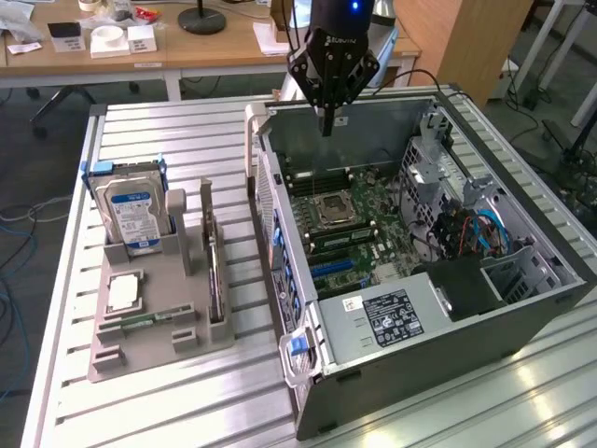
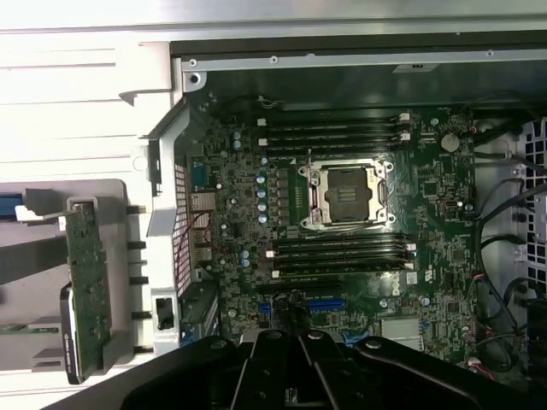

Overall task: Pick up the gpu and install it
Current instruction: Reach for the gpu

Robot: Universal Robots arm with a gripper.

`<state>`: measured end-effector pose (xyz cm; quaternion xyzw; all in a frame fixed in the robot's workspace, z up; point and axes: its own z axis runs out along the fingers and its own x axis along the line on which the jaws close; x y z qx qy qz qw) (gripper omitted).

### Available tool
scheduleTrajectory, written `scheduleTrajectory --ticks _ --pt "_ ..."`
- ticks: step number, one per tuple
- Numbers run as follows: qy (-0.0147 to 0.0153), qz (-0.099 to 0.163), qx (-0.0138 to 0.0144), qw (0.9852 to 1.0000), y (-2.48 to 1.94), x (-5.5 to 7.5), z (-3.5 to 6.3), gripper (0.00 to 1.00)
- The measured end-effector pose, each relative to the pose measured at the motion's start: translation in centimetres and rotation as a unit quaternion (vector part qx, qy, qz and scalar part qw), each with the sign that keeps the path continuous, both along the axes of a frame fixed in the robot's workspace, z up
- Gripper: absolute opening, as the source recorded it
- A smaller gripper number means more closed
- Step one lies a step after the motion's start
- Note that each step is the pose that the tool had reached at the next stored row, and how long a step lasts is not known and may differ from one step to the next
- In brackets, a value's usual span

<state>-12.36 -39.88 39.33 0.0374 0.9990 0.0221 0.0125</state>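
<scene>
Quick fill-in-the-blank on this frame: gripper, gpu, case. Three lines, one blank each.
1. The gripper hangs above the open computer case with its fingers ____.
2. The gripper holds ____.
3. The gpu stands on edge in the gray holder, ____ the computer case.

Missing words: shut; nothing; outside.

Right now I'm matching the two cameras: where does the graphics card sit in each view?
Exterior view: graphics card on edge in the gray holder, between hard drive and computer case.
Wrist view: graphics card, green side showing, in that holder just outside the case wall.
Shared landmark: the processor socket on the motherboard.
</scene>
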Motion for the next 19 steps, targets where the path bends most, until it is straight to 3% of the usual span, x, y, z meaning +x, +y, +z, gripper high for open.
scheduleTrajectory --ticks 19 --pt "0.0000 0.000 0.0000 1.0000 0.00 -2.1 0.00 0.11"
